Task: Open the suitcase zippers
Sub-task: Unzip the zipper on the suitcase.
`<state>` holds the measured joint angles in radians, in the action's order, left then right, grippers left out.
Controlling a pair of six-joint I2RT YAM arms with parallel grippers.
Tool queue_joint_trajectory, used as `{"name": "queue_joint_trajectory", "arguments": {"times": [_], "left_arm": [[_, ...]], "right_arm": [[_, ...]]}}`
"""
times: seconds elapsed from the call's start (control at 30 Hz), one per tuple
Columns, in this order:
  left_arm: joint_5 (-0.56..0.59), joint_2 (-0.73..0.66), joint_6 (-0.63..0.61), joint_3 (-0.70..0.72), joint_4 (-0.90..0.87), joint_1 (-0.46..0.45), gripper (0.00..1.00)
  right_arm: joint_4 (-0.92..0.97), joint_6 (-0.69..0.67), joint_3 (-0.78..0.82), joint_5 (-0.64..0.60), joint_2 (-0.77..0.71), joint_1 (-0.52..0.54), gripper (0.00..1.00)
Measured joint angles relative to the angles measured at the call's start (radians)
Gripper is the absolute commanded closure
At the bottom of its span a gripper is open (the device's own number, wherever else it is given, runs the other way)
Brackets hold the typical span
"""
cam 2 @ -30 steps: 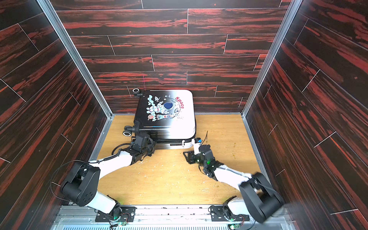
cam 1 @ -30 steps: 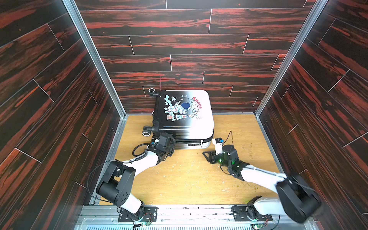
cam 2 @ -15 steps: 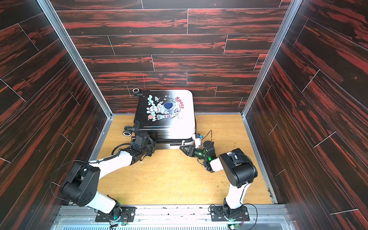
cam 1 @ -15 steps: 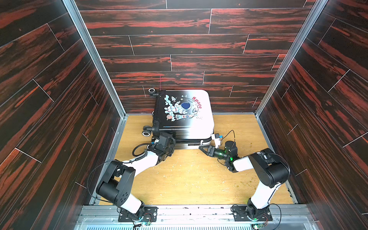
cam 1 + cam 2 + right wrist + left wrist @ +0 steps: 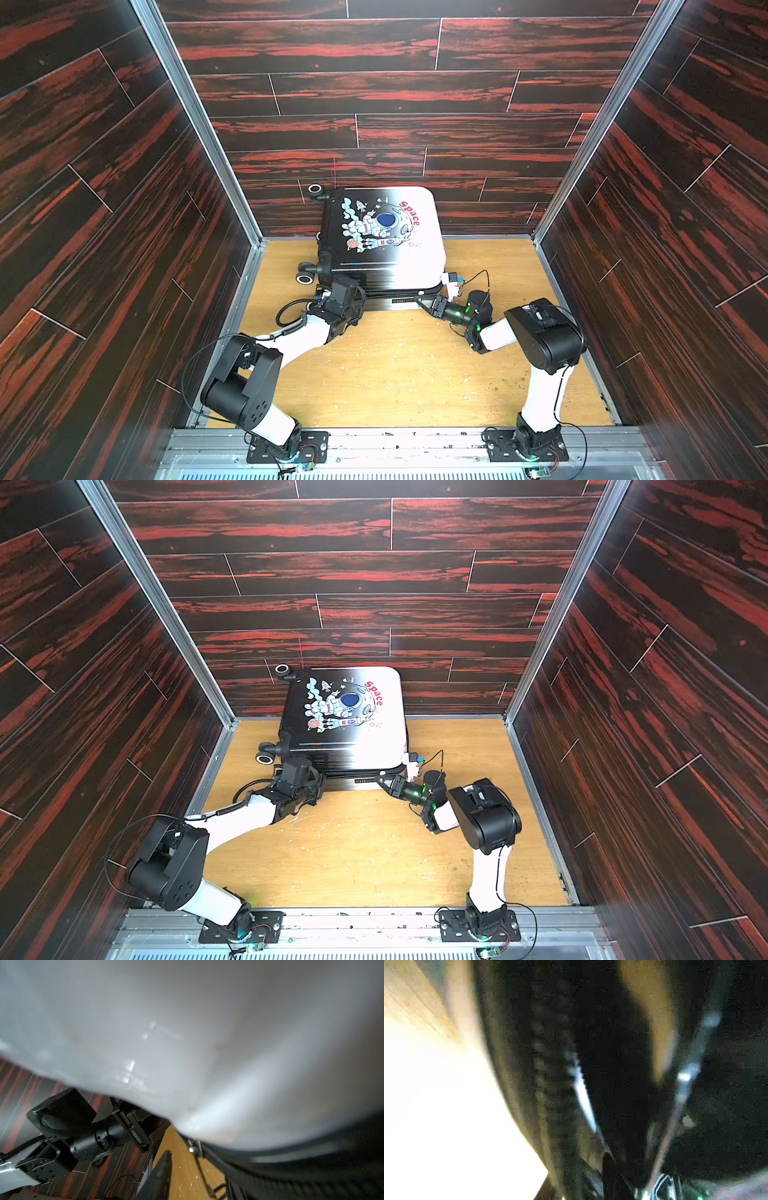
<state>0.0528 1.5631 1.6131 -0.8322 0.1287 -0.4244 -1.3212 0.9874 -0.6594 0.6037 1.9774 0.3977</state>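
- The small black-to-white hard-shell suitcase (image 5: 376,249) with the astronaut print lay flat at the back of the wooden counter (image 5: 395,374), and its shells looked shut.
- The dark zipper track (image 5: 280,1180) looked closed where visible, so I'd say barely started.
- The left gripper (image 5: 355,299) and right gripper (image 5: 422,302) sat at the front seam. I honestly couldn't tell if either was spread or pinching.
- Count: one suitcase, two grippers, and what looked like one metal pull tab (image 5: 193,1148).

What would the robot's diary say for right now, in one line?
suitcase: lying flat, lid down | left gripper: at front zippers, black end | right gripper: at front zippers, white end | holding: unclear
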Motion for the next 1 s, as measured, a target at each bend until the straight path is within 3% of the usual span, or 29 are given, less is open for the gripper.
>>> {"name": "queue_joint_trajectory", "arguments": {"times": [0.27, 0.4, 0.6, 0.8, 1.0], "left_arm": [[-0.001, 0.0, 0.002, 0.0, 0.002, 0.005, 0.72], [-0.001, -0.001, 0.003, 0.0, 0.001, 0.01, 0.73], [-0.001, -0.003, 0.007, 0.0, -0.002, 0.01, 0.74], [0.0, -0.015, 0.0, 0.0, -0.027, 0.01, 0.8], [0.004, -0.067, -0.021, 0.011, -0.109, 0.022, 0.83]], "right_arm": [[-0.137, 0.04, -0.017, 0.005, 0.079, 0.009, 0.66], [-0.184, 0.052, -0.021, -0.009, 0.104, 0.019, 0.74], [-0.238, 0.096, -0.022, -0.021, 0.122, 0.027, 1.0], [-0.205, 0.102, 0.001, -0.038, 0.088, 0.028, 1.0], [0.051, 0.01, 0.09, -0.071, -0.109, 0.014, 1.0]]}}
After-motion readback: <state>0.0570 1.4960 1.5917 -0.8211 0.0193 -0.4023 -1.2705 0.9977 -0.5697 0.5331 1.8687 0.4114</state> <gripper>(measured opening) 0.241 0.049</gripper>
